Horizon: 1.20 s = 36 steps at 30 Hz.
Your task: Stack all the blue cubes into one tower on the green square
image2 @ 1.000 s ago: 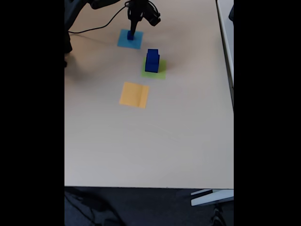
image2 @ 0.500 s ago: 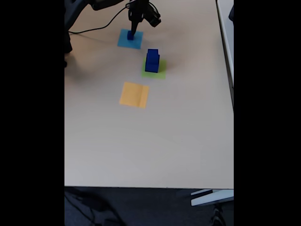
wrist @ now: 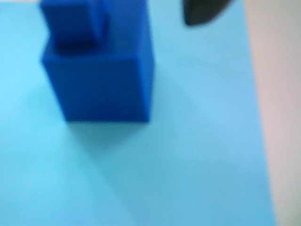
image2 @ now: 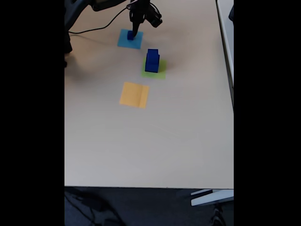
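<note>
In the wrist view, a dark-blue cube [wrist: 101, 80] is sitting on the light-blue square [wrist: 188, 155], close under the camera and blurred. A smaller blue block [wrist: 70, 21] appears to be resting on its top, though the blur is making that hard to confirm. A dark fingertip [wrist: 202, 12] is showing just beside the cube at the upper edge; how far the jaws are standing apart, I cannot tell.

In the fixed view, the gripper [image2: 135, 29] is hanging right over the light-blue square [image2: 123, 42], where a small blue cube [image2: 130, 35] is waiting. Just below and to the right of that square, the tower [image2: 152, 60] is already standing on the green square [image2: 162, 71]. The orange-yellow square [image2: 134, 94] is lying bare, farther below. By my reading, the job is partly done: the light-blue square's cubes are still needing transfer.
</note>
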{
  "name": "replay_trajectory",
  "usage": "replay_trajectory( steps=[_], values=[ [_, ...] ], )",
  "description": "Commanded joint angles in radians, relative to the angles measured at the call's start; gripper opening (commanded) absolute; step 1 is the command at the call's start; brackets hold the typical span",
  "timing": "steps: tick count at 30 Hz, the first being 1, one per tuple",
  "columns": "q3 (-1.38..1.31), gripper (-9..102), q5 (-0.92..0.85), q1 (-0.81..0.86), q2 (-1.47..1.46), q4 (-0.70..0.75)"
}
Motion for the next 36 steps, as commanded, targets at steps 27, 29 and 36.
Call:
replay_trajectory(
  steps=[27,29,36],
  values=[
    [0.140,21,-0.044,0.041,0.202,0.012],
    [0.138,21,-0.044,0.043,0.198,0.012],
    [0.124,21,-0.044,0.044,0.186,0.012]
  ],
)
